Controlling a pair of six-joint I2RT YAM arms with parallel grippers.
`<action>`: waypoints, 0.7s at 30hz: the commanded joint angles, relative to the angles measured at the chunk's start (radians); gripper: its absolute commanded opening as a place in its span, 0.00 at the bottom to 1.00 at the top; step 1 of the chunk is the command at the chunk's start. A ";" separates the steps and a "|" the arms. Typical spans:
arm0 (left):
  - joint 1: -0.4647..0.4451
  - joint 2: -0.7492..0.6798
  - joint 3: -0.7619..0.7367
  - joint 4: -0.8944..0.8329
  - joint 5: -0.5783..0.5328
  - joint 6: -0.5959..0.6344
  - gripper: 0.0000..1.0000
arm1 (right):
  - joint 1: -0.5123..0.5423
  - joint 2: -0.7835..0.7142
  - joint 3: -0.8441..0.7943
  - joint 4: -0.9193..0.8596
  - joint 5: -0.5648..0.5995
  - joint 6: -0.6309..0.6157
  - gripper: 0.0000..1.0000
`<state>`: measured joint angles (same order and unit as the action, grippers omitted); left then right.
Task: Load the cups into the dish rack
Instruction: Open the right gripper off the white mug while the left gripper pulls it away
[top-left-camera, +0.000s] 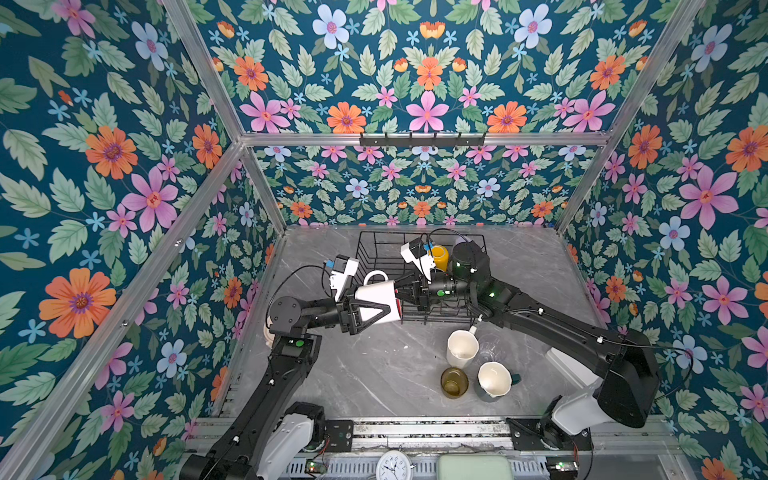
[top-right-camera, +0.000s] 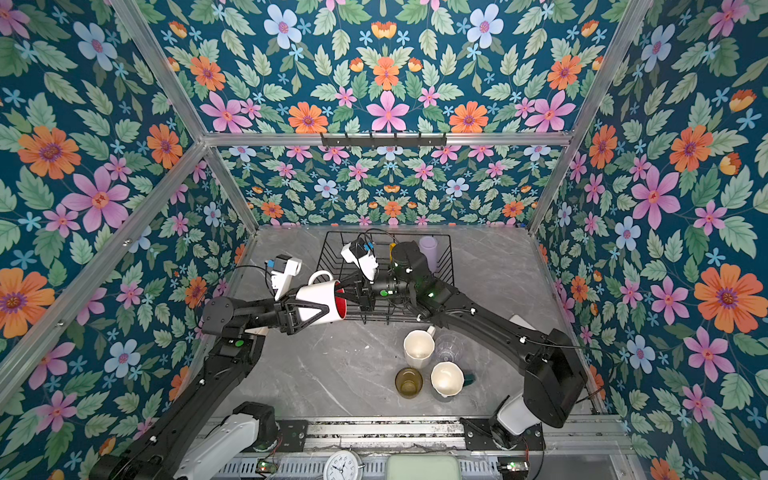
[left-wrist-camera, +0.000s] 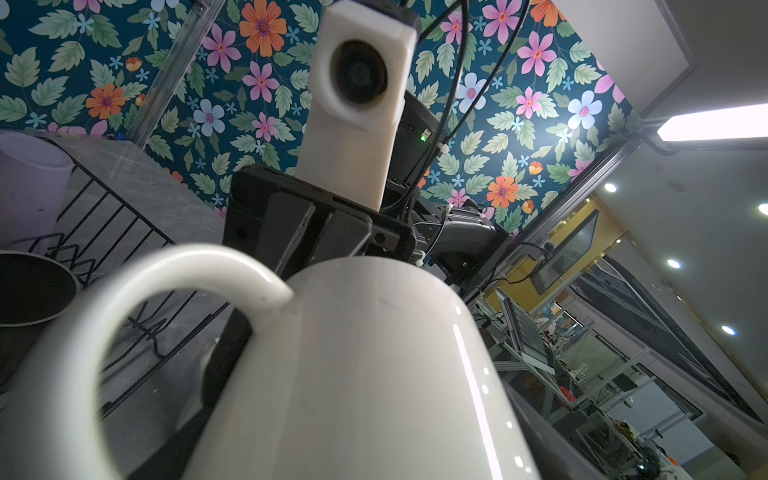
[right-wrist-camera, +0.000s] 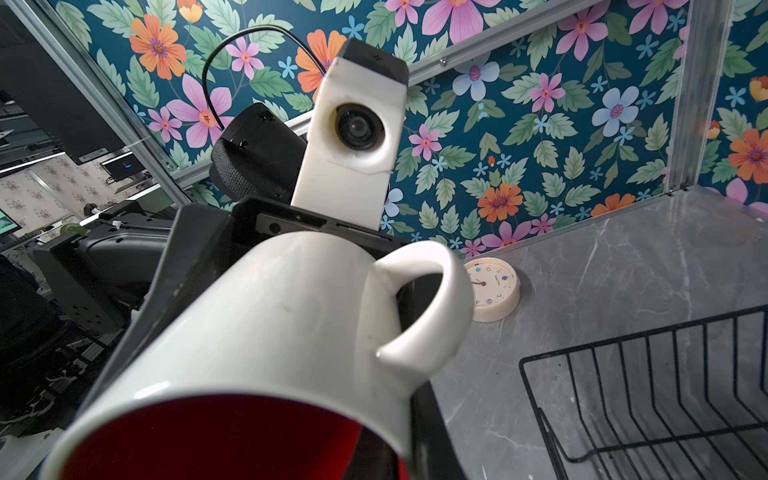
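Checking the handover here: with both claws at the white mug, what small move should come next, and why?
Probably open the right claw and draw it back off the white mug. The mug hangs sideways by the dish rack, the left claw grips its body, and the right claw looks shut on its red-lined rim, so the left claw can likely carry it in.

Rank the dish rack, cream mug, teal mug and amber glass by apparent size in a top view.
Largest: dish rack.
Then cream mug and teal mug, about alike, so unranked.
Smallest: amber glass.
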<state>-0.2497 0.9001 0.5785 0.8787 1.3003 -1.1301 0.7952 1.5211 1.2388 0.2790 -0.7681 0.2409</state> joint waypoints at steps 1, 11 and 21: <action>-0.003 0.006 0.023 0.051 -0.023 0.024 0.02 | 0.006 0.004 0.008 -0.015 0.108 0.050 0.13; -0.003 0.003 0.093 -0.167 -0.099 0.178 0.00 | 0.003 -0.024 -0.017 -0.014 0.129 0.084 0.24; -0.003 0.018 0.169 -0.409 -0.151 0.345 0.00 | -0.038 -0.128 -0.124 -0.003 0.227 0.138 0.55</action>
<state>-0.2531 0.9176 0.7216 0.5438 1.1927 -0.8928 0.7643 1.4204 1.1389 0.2649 -0.6033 0.3576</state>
